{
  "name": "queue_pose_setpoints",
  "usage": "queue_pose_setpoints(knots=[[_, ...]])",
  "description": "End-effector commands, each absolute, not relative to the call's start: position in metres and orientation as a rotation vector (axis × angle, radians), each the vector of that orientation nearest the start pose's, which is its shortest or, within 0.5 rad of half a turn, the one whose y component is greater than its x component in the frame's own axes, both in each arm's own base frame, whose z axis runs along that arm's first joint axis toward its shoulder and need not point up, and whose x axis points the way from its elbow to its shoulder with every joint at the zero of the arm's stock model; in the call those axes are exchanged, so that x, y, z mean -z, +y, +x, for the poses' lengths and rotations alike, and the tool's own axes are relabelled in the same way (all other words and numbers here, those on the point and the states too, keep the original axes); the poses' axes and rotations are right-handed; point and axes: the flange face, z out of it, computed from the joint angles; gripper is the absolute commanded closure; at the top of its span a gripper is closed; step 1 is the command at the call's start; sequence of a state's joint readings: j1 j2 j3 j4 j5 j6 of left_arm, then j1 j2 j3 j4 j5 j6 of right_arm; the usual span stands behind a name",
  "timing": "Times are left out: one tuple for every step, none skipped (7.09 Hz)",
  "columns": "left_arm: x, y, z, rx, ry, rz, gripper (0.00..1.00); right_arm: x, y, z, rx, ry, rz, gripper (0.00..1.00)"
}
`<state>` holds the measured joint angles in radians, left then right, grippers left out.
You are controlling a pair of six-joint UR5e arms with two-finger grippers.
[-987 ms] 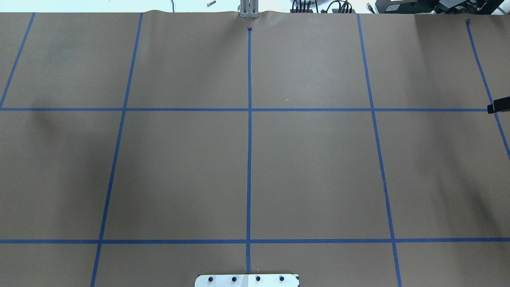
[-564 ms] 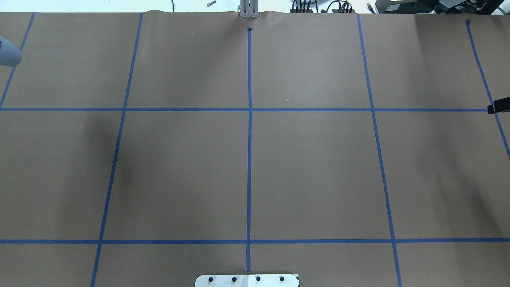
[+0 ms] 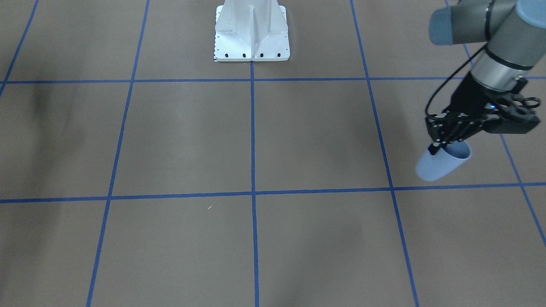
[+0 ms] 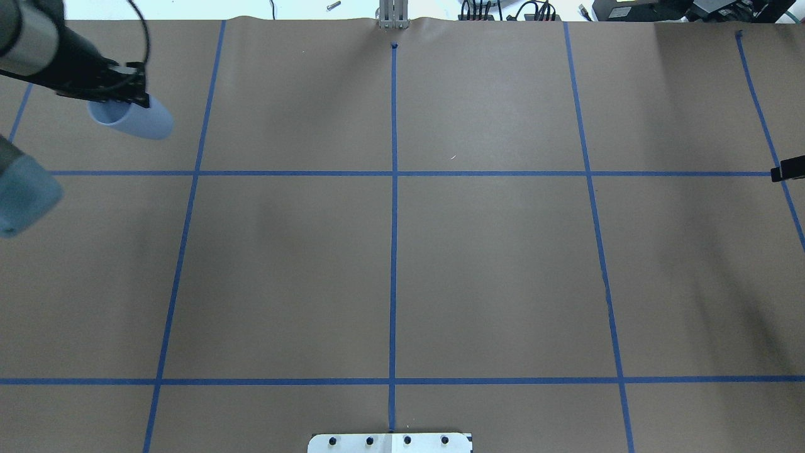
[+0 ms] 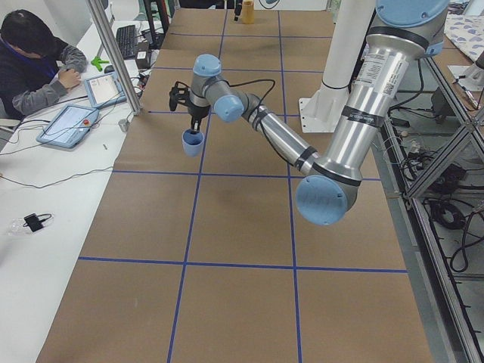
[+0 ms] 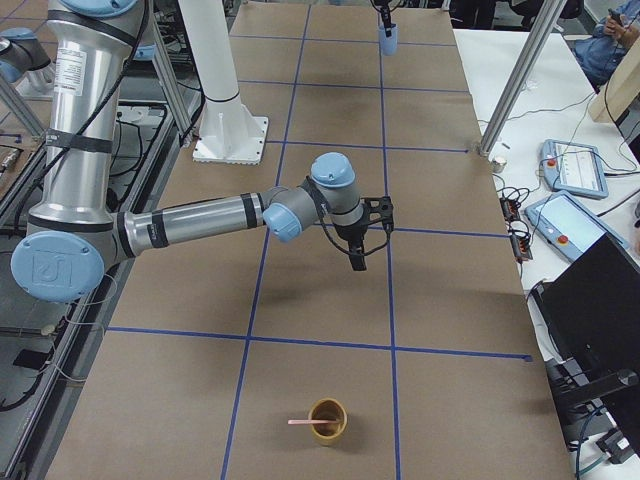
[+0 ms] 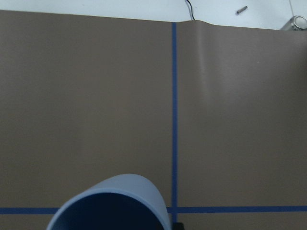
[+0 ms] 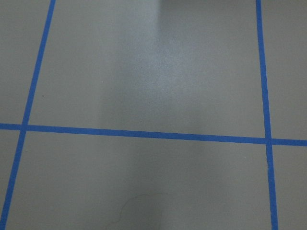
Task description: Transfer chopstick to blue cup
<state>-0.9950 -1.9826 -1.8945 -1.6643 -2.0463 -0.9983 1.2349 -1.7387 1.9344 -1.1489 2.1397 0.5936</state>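
Note:
My left gripper [image 3: 436, 148] is shut on the rim of the pale blue cup [image 3: 442, 165] and holds it tilted above the table. In the overhead view the left gripper [image 4: 129, 102] and the cup [image 4: 139, 121] are at the far left. The cup's dark inside fills the bottom of the left wrist view [image 7: 112, 208]. A thin pale pink chopstick [image 6: 303, 422] leans in a tan cup [image 6: 328, 421] at the table's right end. My right gripper [image 6: 358, 262] hangs above the table beyond that tan cup; I cannot tell whether it is open or shut.
The white robot base plate [image 3: 251, 42] is at the table's robot side. Blue tape lines [image 4: 394, 173] grid the brown paper. A person sits at a side desk with tablets [image 5: 72, 125] across the table from the robot base. A metal post [image 5: 113, 53] stands there.
My left arm has come in from the left edge of the overhead view, carrying the blue cup to the right. The right gripper's tip at the right edge has stayed put.

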Motion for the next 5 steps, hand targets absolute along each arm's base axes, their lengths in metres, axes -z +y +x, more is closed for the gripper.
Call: queue_pose_setpoints(knots=[[-0.175, -0.500, 0.378, 0.240, 0.857, 0.191, 1.00, -0.517, -0.444, -0.071, -0.068, -0.759, 0.290, 0.00], [-0.140, -0.487, 0.426, 0.295, 0.884, 0.157, 1.00, -0.518, -0.445, -0.070, -0.070, -0.756, 0.290, 0.00], [-0.119, -0.472, 0.473, 0.302, 0.877, 0.151, 1.00, -0.519, -0.445, -0.071, -0.071, -0.755, 0.287, 0.00], [-0.115, -0.453, 0.515, 0.308, 0.853, 0.144, 1.00, -0.519, -0.445, -0.071, -0.070, -0.755, 0.288, 0.00], [-0.092, -0.440, 0.552, 0.316, 0.855, 0.118, 1.00, -0.519, -0.445, -0.071, -0.070, -0.757, 0.288, 0.00]])
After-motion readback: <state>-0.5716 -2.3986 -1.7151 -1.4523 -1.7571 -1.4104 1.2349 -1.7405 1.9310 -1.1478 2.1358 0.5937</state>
